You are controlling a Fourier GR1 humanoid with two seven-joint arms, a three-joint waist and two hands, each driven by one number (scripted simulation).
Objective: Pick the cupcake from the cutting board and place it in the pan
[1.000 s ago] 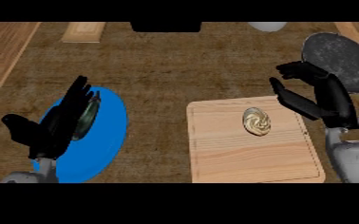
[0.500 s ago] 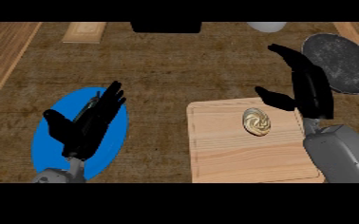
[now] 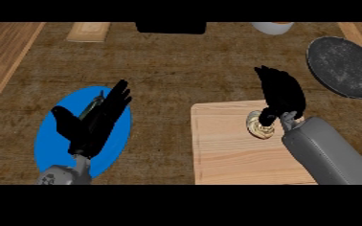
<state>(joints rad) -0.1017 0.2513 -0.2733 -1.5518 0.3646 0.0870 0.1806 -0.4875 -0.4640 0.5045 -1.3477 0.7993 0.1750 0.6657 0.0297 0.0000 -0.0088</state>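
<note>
The cupcake [image 3: 259,125] sits on the light wooden cutting board [image 3: 226,153], about midway across the board's far half. From above it shows as a round swirl of pale and brown frosting, and its right edge is partly covered by the right hand [image 3: 281,95]. That hand comes in from the lower right on a grey forearm [image 3: 322,151] which lies across the board's right side. Its fingers point away toward the far side of the counter, fairly straight and held together, while the thumb hangs down onto the cupcake's far right edge. The fingers are not curled round the cupcake; the hand is released, hovering above or touching it at the thumb, and which of these cannot be told.

The pan [image 3: 341,65], dark grey and round, lies at the right edge of the counter, farther away than the board and apart from it, partly cut off by the view's edge.

On the left, the left hand [image 3: 96,119] rests over a blue plate [image 3: 51,143], fingers straight and spread, pointing far and slightly right, holding nothing.

At the far edge stand a black box [image 3: 170,27], a small wooden block [image 3: 88,31] to its left, and a white bowl [image 3: 272,27] to its right, all on the brown wooden counter [image 3: 184,72].
</note>
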